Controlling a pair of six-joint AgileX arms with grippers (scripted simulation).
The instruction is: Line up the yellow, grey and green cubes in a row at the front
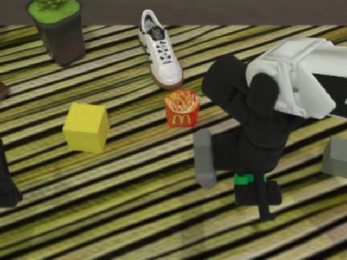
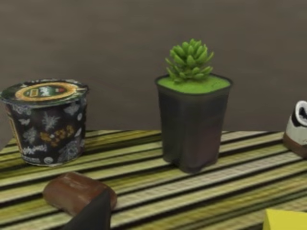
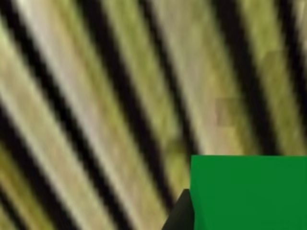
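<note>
The yellow cube point(image 1: 85, 127) rests on the striped table left of the middle; one corner of it shows in the left wrist view point(image 2: 287, 219). At the right edge of the top view sits the grey cube point(image 1: 335, 157). My right gripper point(image 1: 250, 187) is shut on the green cube point(image 1: 244, 178), at the front right of the middle. In the right wrist view the green cube point(image 3: 249, 191) fills the corner beside one dark finger point(image 3: 182, 218). My left gripper point(image 1: 7, 187) is parked at the left edge, open; one finger point(image 2: 91, 215) shows.
A dark pot with a green succulent point(image 1: 57, 27) stands at the back left. A white shoe point(image 1: 160, 49) and a red fries carton point(image 1: 182, 108) lie near the middle. The left wrist view also shows a noodle cup point(image 2: 45, 120) and a brown lump point(image 2: 76, 191).
</note>
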